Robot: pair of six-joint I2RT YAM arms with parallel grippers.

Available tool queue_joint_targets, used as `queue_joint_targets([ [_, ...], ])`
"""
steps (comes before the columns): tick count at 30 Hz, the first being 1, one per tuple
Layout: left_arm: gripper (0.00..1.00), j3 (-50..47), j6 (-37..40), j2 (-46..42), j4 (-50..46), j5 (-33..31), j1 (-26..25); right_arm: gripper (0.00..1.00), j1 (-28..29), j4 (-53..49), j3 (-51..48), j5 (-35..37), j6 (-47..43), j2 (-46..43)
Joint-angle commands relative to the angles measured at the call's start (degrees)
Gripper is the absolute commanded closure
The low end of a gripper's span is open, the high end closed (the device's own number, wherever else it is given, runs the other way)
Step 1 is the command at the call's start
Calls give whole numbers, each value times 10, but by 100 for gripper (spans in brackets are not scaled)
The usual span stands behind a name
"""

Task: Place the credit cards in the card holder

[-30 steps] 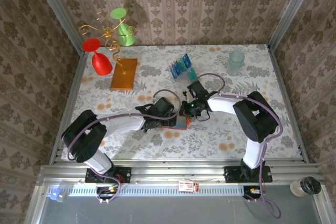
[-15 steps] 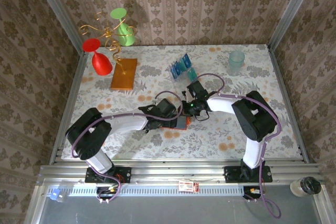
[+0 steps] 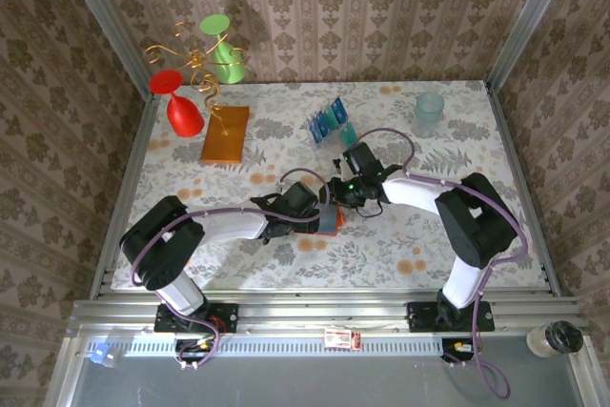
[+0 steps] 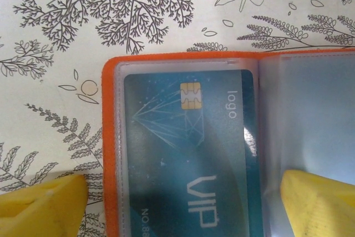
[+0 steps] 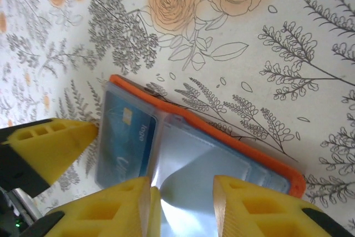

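1. Left wrist view: the card holder (image 4: 111, 148) lies open and flat on the flowered tablecloth (image 4: 55, 54), its orange edge framing a clear pocket at frame centre. A teal credit card (image 4: 188, 148) with a gold chip and "VIP" lettering sits inside that pocket.
2. Here the left gripper (image 4: 180, 206) is spread wide. One yellow fingertip (image 4: 41, 203) at lower left is over the cloth just beside the holder's orange edge, and the other at lower right is over the neighbouring clear pocket. It pinches nothing.
3. Right wrist view: the right gripper (image 5: 180, 209) at the bottom edge has its fingers parted, with a gap between them. A pale translucent pocket leaf lies in that gap; whether either finger touches it I cannot tell.
4. Top external view: the card holder lies just below frame centre, under both arm tips. Blue credit cards (image 3: 332, 117) stand in a clear rack (image 3: 319, 128) at upper middle, well apart from it.
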Motion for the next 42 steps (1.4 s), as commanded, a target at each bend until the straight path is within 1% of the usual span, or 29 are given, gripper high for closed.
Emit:
queue_joint_targets([
  [1, 10, -11, -11, 9, 0, -8, -4, 63, -2, -1, -20, 17, 17, -10],
  [17, 10, -17, -12, 9, 5, -7, -3, 63, -2, 37, -27, -4, 34, 45],
  [30, 10, -15, -11, -7, 3, -7, -3, 67, -2, 33, 2, -50, 21, 34],
  [36, 7, -8, -2, -46, -7, -11, 1, 67, 1, 21, 7, -57, 28, 12],
  [42, 5, -22, 7, -124, -20, -17, 27, 65, 18, 10, 16, -51, 39, -6],
])
